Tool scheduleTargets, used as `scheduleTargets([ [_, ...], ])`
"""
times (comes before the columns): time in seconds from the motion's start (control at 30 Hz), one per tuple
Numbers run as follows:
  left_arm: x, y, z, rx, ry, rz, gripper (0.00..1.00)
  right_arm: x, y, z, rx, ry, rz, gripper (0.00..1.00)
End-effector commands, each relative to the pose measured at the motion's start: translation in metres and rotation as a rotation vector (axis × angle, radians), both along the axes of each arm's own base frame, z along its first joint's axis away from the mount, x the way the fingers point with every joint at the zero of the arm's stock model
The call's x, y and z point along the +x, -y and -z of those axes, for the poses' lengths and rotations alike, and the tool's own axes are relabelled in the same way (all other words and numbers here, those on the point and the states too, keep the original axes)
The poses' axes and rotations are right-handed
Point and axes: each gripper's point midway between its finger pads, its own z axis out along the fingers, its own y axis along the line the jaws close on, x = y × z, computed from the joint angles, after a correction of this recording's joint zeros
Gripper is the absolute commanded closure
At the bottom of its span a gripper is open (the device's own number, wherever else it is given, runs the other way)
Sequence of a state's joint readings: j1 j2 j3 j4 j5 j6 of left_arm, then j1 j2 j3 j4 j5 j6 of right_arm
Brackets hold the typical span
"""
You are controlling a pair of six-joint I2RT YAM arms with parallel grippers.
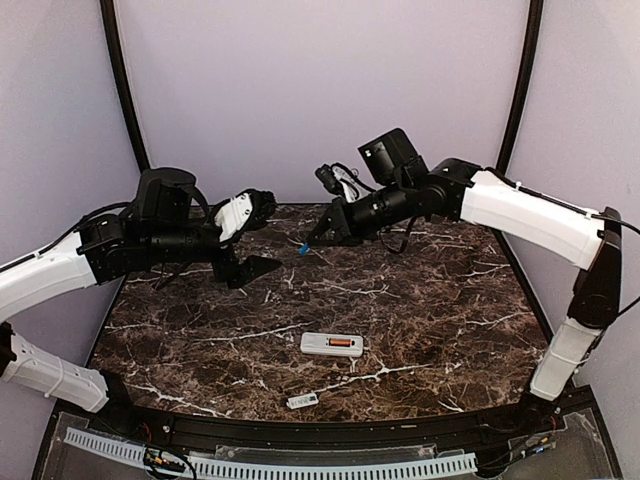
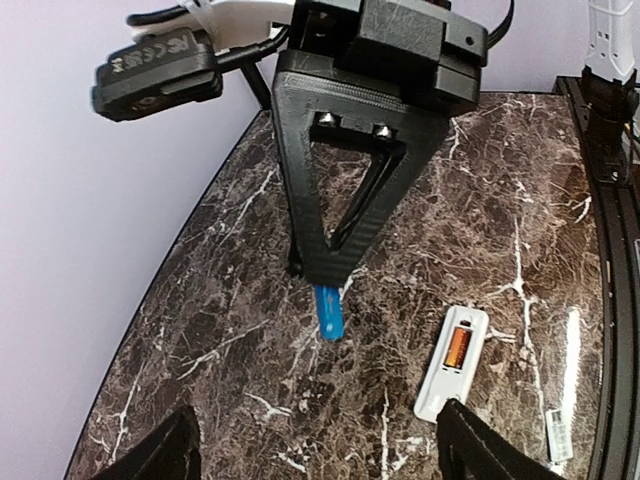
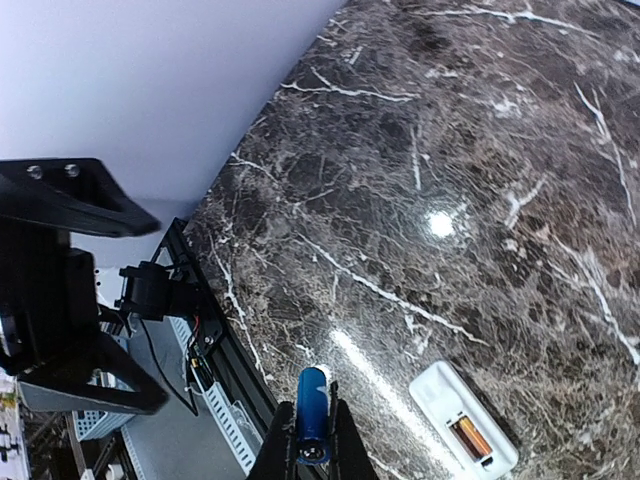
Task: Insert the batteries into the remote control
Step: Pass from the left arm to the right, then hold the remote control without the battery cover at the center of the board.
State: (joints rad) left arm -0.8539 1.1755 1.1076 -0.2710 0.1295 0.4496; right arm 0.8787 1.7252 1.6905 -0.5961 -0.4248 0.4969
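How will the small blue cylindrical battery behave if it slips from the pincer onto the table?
The small blue cylindrical battery is round, so it would probably roll on the glossy marble table. The right pincer grips only one end, so it may pivot.

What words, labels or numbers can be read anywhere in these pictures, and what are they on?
No text can be read for certain.
White marks on the black camera box: too blurred to read.
Dark print on the small white cover: too small to read.
On the remote control: no text visible.
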Motion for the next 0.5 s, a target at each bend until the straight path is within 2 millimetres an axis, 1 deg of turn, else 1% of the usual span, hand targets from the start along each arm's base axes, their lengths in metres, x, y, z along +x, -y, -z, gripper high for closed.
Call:
scheduleTargets([
  [0.0,-0.025,-0.009,0.026,0.053,-0.111,0.059,0.18,0.0,0.029,0.023,-0.021,-0.054,0.121,1.0],
  [0.03,-0.028,-0.011,0.032,0.067,-0.143,0.058,0.17,-0.004,0.036,0.042,-0.047,-0.08,0.137,1.0],
  [0.07,-0.031,-0.011,0.037,0.074,-0.166,0.064,0.17,-0.007,0.042,0.052,-0.056,-0.091,0.154,1.0],
  [0.13,-0.037,-0.013,0.048,0.085,-0.216,0.061,0.19,-0.014,0.054,0.069,-0.063,-0.11,0.185,1.0],
  [0.23,-0.044,-0.017,0.055,0.072,-0.298,0.041,0.25,-0.021,0.072,0.091,-0.073,-0.119,0.229,1.0],
  [0.3,-0.051,-0.018,0.055,0.041,-0.353,0.031,0.28,-0.025,0.079,0.105,-0.072,-0.125,0.246,1.0],
  [0.33,-0.055,-0.018,0.052,0.011,-0.38,0.027,0.28,-0.028,0.081,0.109,-0.058,-0.126,0.247,1.0],
  [0.37,-0.058,-0.017,0.053,-0.006,-0.388,0.03,0.29,-0.03,0.082,0.113,-0.044,-0.126,0.247,1.0],
  [0.4,-0.061,-0.018,0.048,-0.037,-0.402,0.03,0.29,-0.031,0.084,0.117,-0.038,-0.123,0.249,1.0],
  [0.43,-0.064,-0.016,0.051,-0.053,-0.407,0.038,0.29,-0.031,0.085,0.121,-0.038,-0.117,0.247,1.0],
  [0.47,-0.065,-0.015,0.047,-0.077,-0.401,0.04,0.29,-0.031,0.086,0.124,-0.045,-0.107,0.243,1.0],
])
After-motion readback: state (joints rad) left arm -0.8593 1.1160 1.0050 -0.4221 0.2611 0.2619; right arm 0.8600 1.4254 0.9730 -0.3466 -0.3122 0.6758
